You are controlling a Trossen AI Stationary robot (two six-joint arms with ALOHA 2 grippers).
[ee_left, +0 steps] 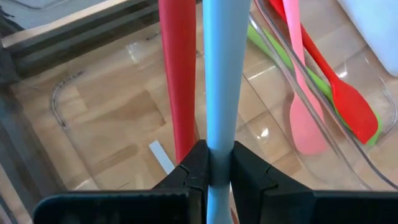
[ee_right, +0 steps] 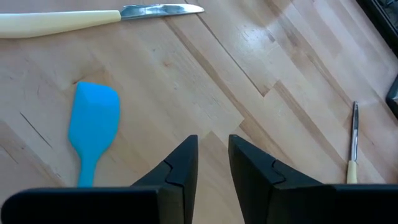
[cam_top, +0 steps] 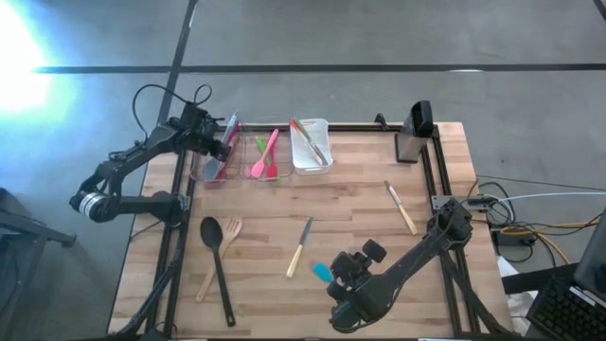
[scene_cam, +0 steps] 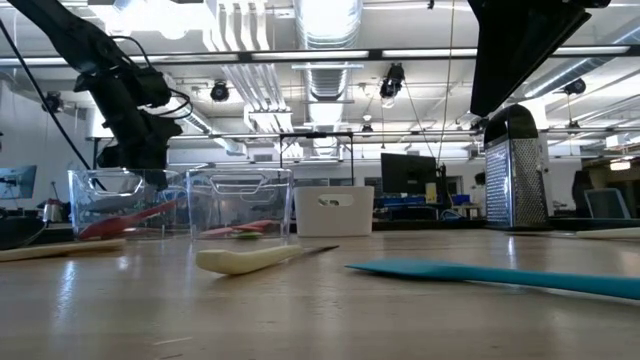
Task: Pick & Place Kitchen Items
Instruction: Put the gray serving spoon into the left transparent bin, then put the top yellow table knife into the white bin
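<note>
We see the left gripper (ee_left: 217,171) at ten o'clock on the table (cam_top: 360,227), over the leftmost clear bin (cam_top: 210,163), its fingers pinched tight on the handle of a light blue utensil (ee_left: 219,81) that hangs beside a red one (ee_left: 179,74). The middle clear bin (cam_top: 268,161), at about eleven o'clock, holds a pink spatula (ee_left: 303,106), a red spatula (ee_left: 339,87) and a green utensil (ee_left: 292,59). A white bin (cam_top: 311,147) sits at twelve o'clock with more utensils inside.

The right gripper (ee_right: 213,163) hovers at five o'clock, its claw narrow with nothing between the fingers. A teal spatula (ee_right: 92,127) lies on the wood just beside it. A cream-handled knife (cam_top: 299,248) lies near the centre, another knife (cam_top: 401,208) at three o'clock, and a black spoon (cam_top: 217,260) and a wooden fork (cam_top: 221,254) at eight o'clock. A metal grater (cam_top: 411,142) stands at one o'clock
</note>
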